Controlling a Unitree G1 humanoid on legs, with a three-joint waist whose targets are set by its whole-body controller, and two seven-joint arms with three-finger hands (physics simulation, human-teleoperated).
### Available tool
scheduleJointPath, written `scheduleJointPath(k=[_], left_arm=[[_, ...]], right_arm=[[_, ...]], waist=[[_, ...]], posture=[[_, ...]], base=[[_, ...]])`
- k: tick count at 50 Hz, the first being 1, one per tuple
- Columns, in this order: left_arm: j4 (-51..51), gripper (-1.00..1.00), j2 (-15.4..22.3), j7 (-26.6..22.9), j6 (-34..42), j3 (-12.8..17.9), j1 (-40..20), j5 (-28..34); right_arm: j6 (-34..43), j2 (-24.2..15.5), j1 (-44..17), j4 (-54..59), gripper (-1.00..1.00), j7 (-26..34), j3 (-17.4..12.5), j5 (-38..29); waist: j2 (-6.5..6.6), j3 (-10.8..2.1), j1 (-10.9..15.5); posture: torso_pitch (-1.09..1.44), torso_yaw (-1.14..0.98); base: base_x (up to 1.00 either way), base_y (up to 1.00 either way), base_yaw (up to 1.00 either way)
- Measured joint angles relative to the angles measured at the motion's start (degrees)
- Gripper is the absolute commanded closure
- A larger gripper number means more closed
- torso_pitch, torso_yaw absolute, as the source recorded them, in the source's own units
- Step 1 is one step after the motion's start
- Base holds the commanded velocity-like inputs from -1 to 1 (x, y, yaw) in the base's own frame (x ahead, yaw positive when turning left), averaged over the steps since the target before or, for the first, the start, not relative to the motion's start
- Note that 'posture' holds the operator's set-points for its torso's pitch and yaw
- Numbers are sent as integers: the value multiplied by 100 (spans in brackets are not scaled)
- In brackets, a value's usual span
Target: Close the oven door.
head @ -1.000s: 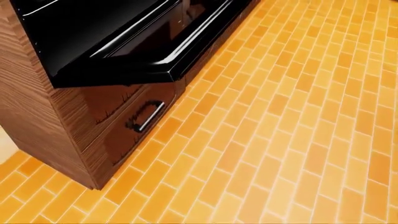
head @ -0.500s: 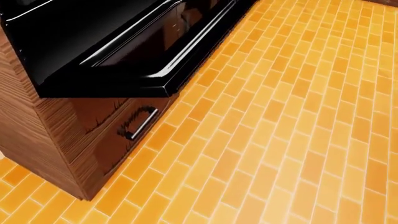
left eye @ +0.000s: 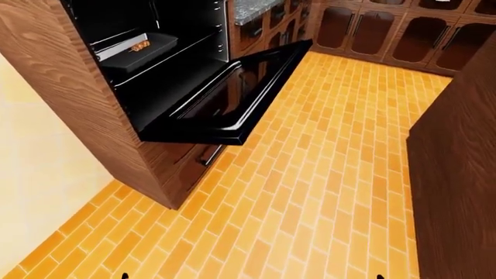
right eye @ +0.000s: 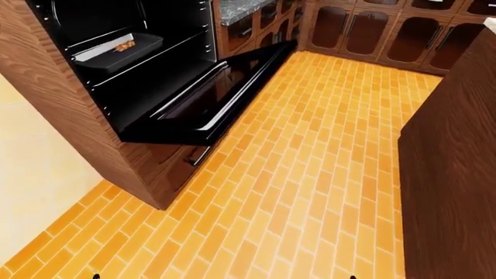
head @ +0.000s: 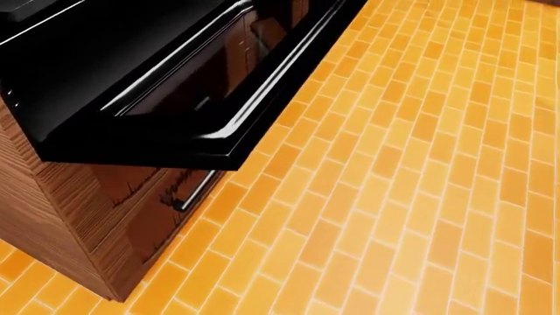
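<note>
Hands out of view (grip state impossible to tell). Oven door (left eye: 232,96) hanging fully open above brick floor (left eye: 325,186); closing not yet begun, approach unfinished.

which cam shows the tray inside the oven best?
The left-eye view: the tray sits whole on a rack inside the open oven, with something orange on it. The right-eye view shows nearly the same, slightly further left in the picture. The head view looks down on the oven door and floor; no tray shows.
</note>
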Motion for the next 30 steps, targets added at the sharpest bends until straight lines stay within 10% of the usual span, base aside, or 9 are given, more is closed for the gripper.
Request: scheduleJointPath(k=[6,13,19,28,30], left_arm=[[29,-100,28,-40,14,5,41,25],[-16,-100,81,7,-21,25,24,-12],[-28,-100,123,28,3,53,31,-32],[-1,-100,98,17,7,38,38,-27],[13,-100,7,-8,22,3,11,-12]], right_arm=[[-21,24,-5,-2,-100,15,7,8],[-2,35,9,25,-100,51,-5,26],[5,165,-8,62,-100,136,56,-19],[0,67,-9,18,-100,97,14,27],[18,24,-9,7,-100,82,-6,36]], waist=[[78,-28,13],[750,-80,30],[530,-53,107],[-142,-9,106],[10,20,50]], posture=[[0,0],[0,0],[0,0],[0,0],[0,0]], base=[[7,20,0],[4,27,0],[2,28,0],[2,28,0],[2,28,0]])
